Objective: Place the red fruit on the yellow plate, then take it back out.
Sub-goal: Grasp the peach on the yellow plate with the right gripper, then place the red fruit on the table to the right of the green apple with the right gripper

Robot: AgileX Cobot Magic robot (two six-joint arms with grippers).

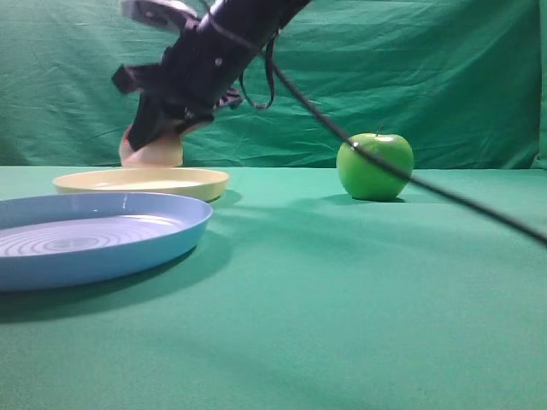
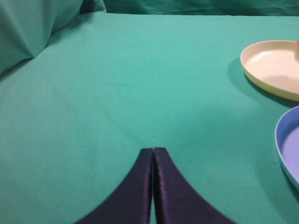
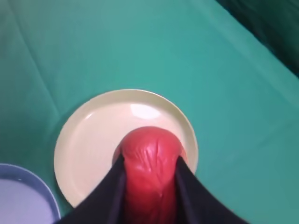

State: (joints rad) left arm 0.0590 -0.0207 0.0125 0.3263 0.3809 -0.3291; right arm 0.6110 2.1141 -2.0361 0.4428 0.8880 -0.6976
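Note:
The red fruit [image 3: 152,168] is squeezed between the two black fingers of my right gripper [image 3: 149,161], which is shut on it over the yellow plate [image 3: 88,140]. In the exterior high view the fruit [image 1: 154,150] shows its pale underside just above the plate [image 1: 142,181] at the left, with the right gripper [image 1: 158,128] reaching across from above. Whether the fruit touches the plate I cannot tell. My left gripper [image 2: 153,150] is shut on nothing, low over bare green cloth, with the plate [image 2: 273,67] off to its right.
A larger light-blue plate [image 1: 94,235] lies in front of the yellow one. A green apple [image 1: 374,166] stands at the back right, crossed by the arm's black cable [image 1: 461,201]. Green cloth covers the table and the backdrop.

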